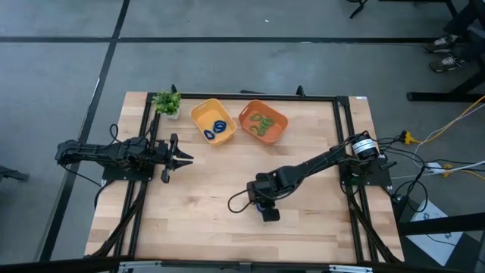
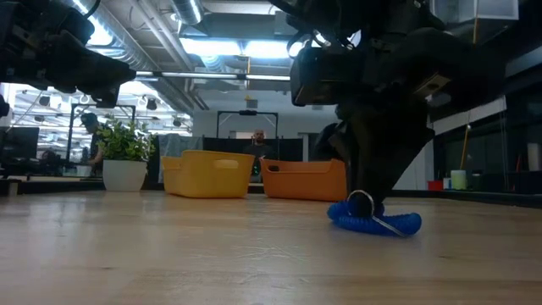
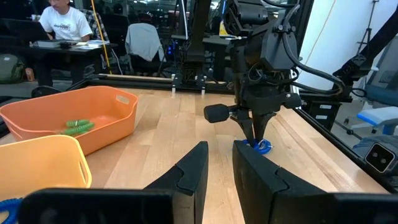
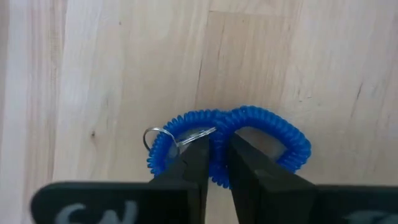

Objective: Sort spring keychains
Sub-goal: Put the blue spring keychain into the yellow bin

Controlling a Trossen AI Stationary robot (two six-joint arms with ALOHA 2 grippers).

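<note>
A blue spring keychain (image 4: 261, 124) with a small metal ring (image 4: 152, 138) lies on the bare wood toward the table's near side, also seen in the low view (image 2: 389, 224). My right gripper (image 4: 216, 144) stands over it, pointing down, shut on its coil (image 1: 264, 209). The yellow tray (image 1: 203, 114) holds blue keychains (image 1: 218, 129). The orange tray (image 1: 279, 120) holds green ones (image 1: 262, 123). My left gripper (image 1: 185, 158) waits open at the table's left, raised well above the wood, touching nothing. My right gripper pinches the blue keychain's coil between its two fingers at the middle of the loop (image 4: 219, 127), where the two sides of the coil draw together. The fingers (image 2: 364, 191) come from above, pointing down. The keychain still lies flat on the table.
A small potted plant sprig (image 1: 167, 102) stands at the far left corner beside the yellow tray. Black rails (image 1: 144, 182) run along the table's left and right sides. Bare wood lies between the two grippers and in front of the trays. A person sits in the room beyond (image 3: 62, 25).
</note>
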